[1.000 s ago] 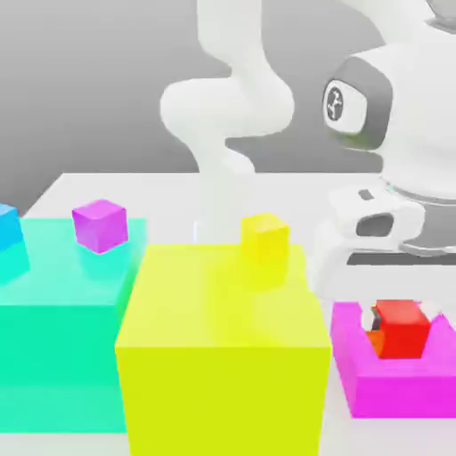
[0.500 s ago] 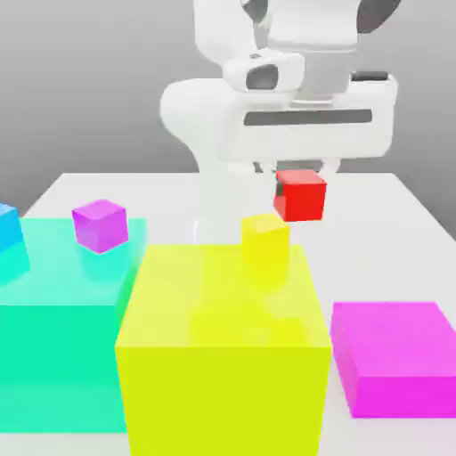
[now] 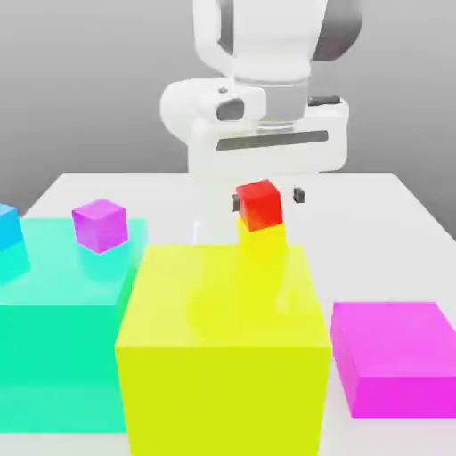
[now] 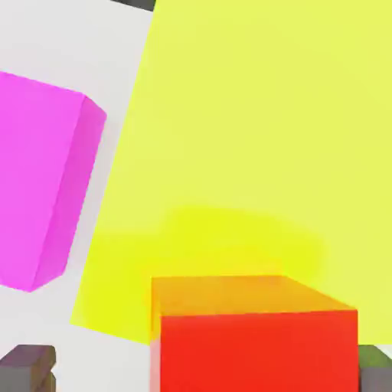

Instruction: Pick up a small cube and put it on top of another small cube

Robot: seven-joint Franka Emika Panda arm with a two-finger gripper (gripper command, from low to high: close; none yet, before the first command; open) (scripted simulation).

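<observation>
Stacking step, at the point of release. The red cube [image 3: 260,204] sits directly on top of the small yellow cube [image 3: 262,243], which itself rests on the far part of the large yellow block [image 3: 223,338]; the red cube is turned slightly against the cube below, yet appears squarely supported. The gripper [image 3: 265,198] hangs just above and around the red cube, pointing straight down, which suits a vertical placement onto so small a base. Its fingers stand apart: in the hand view the two dark fingertips [image 4: 29,366] lie wide to either side of the red cube with a gap between pad and face, so the cube appears let go rather than clamped. Compared with the frame half a second earlier, the red cube was then carried in the air, above and toward the exterior view's right of the small yellow cube; it has since come down onto it. A full second earlier it lay on the magenta block [image 3: 398,356], which now bears nothing. The purple cube [image 3: 99,223] and blue cube [image 3: 8,227] on the teal block [image 3: 62,329] are unchanged. By this reading, only the retreat of the arm remains.
</observation>
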